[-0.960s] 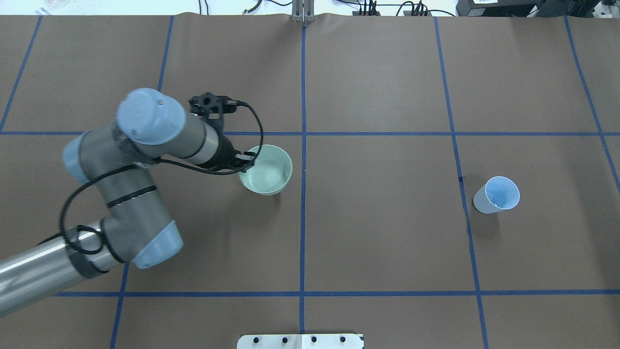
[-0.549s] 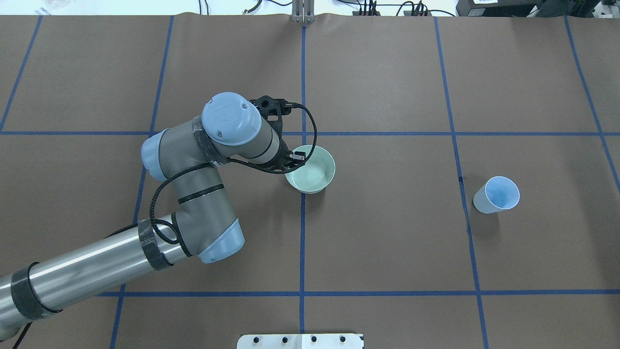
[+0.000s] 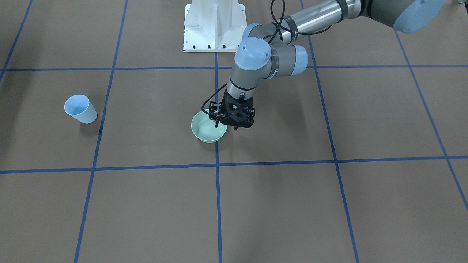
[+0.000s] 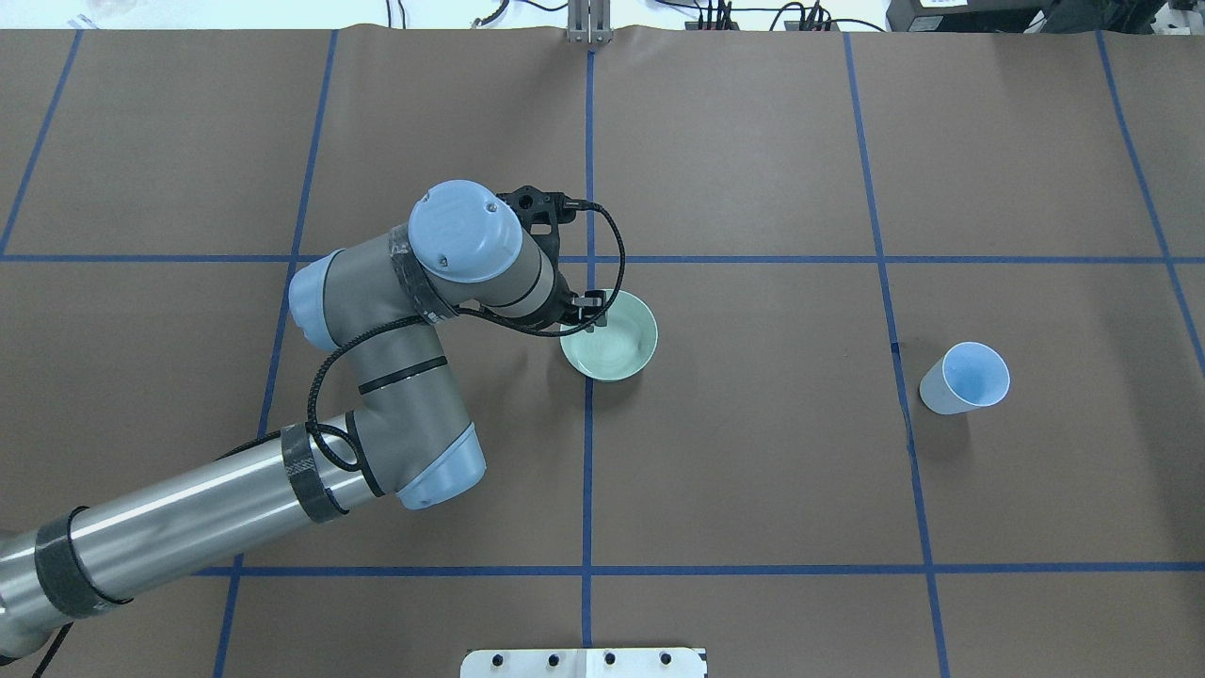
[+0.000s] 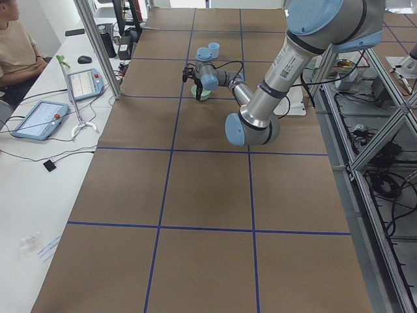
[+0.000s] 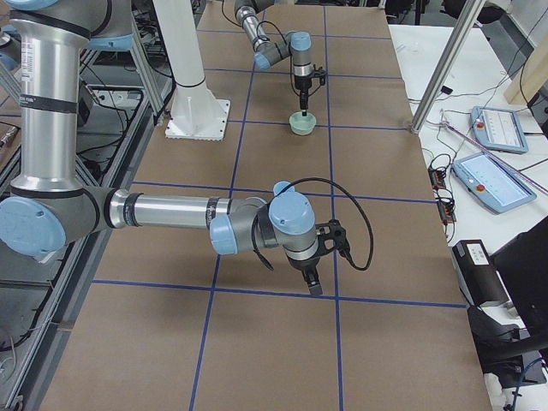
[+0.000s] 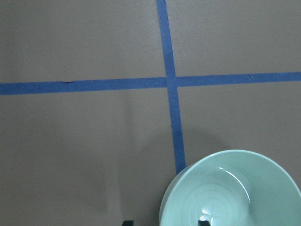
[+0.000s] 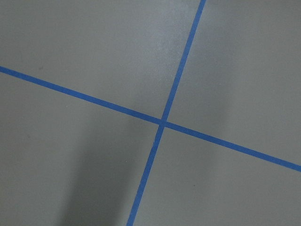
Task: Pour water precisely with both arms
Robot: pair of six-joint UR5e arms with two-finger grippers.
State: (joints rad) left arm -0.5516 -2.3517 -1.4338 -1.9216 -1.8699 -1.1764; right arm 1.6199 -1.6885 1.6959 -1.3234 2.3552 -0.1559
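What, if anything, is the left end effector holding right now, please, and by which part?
The left end effector holds nothing firmly now: it is letting go of the green bowl's rim, one finger inside the wall and one outside.

Robotics lab: taped grid table (image 4: 753,141), control tablets (image 6: 497,181).

A bowl (image 4: 610,335) sits near the middle of the table (image 4: 753,471), on the central grid line, with the left tool (image 4: 586,315) at its rim and a cup (image 4: 966,379) well apart to its right.
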